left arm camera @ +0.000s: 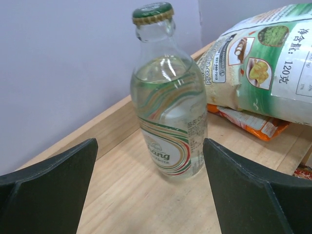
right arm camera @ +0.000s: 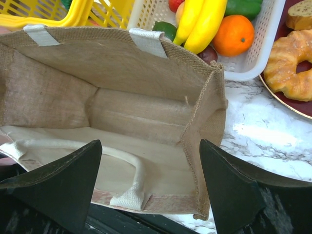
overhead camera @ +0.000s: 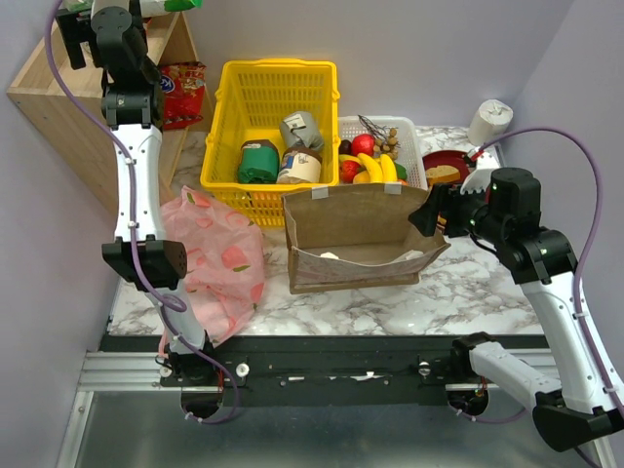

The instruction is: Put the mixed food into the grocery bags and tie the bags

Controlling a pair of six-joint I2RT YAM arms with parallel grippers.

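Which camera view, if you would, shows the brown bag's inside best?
The right wrist view: it looks straight into the open brown bag, close up and filling the frame. The top external view shows the whole bag, smaller. The left wrist view misses it.

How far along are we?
Nothing bagged: the brown bag looks empty, bananas and orange sit in the white basket. Left fingers hang open at the shelf by the green packet; right fingers open above it. Filling and tying it and the pink bag remain.

Green crisp packet — cropped at right edge, bananas cropped at top edge
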